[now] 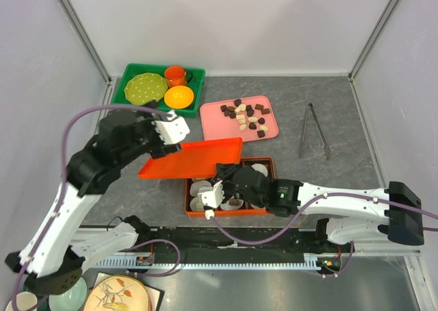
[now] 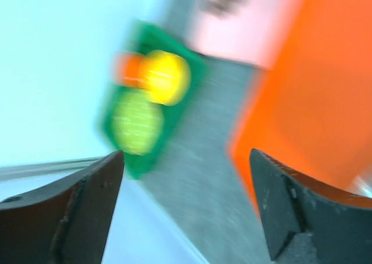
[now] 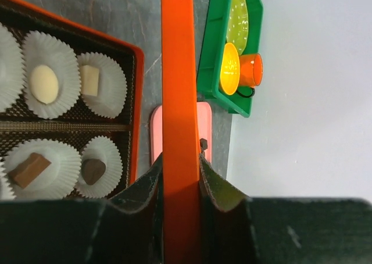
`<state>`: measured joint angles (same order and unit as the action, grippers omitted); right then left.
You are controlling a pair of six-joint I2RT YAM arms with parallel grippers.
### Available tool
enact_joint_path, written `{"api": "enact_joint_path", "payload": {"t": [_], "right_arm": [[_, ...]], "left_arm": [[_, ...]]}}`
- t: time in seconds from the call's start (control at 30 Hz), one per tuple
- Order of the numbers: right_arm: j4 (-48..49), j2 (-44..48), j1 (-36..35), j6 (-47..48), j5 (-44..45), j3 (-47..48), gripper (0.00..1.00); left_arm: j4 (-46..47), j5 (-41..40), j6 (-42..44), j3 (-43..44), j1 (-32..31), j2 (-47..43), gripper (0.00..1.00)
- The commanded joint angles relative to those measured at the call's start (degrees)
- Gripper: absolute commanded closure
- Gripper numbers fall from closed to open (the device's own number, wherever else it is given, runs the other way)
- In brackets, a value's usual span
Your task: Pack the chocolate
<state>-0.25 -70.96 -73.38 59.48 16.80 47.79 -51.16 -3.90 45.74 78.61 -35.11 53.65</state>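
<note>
Several chocolate pieces (image 1: 245,117), dark brown, reddish and cream, lie on a pink tray (image 1: 211,121). An orange box (image 1: 271,162) holds white paper cups; in the right wrist view a cream oval (image 3: 44,84), a cream square (image 3: 89,80), a brown piece (image 3: 29,168) and a dark piece (image 3: 93,170) sit in cups. My right gripper (image 1: 220,168) is shut on the edge of the orange lid (image 3: 177,72) and holds it above the box's far side (image 3: 180,162). My left gripper (image 1: 174,134) is open and empty beside the lid's left end (image 2: 186,159); that view is blurred.
A green tray (image 1: 130,75) with a green plate, orange cup and yellow bowl stands at the back left. Metal tongs (image 1: 313,129) lie to the right of the pink tray. Plates (image 1: 116,294) sit below the table's near edge.
</note>
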Motion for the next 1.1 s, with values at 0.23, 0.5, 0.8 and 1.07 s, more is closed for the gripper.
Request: {"api": "enact_joint_path", "payload": {"t": [0.23, 0.5, 0.8, 1.07], "right_arm": [[-23.8, 5.2, -2.4, -38.2, -1.3, 29.7, 1.0], [-31.0, 13.6, 3.0, -61.3, -15.7, 29.6, 1.0], [-33.5, 14.8, 11.7, -78.3, -37.8, 21.7, 1.0], [-24.6, 13.8, 24.3, -85.6, -53.7, 10.9, 1.0]], "left_arm": [[27.5, -20.3, -4.9, -2.6, 0.6, -8.7, 0.01], [24.2, -21.1, -9.2, -3.9, 2.0, -10.6, 0.01], [33.7, -23.3, -8.9, -1.9, 2.3, -11.5, 0.01], [19.4, -17.7, -17.8, -2.8, 2.3, -8.6, 0.01]]}}
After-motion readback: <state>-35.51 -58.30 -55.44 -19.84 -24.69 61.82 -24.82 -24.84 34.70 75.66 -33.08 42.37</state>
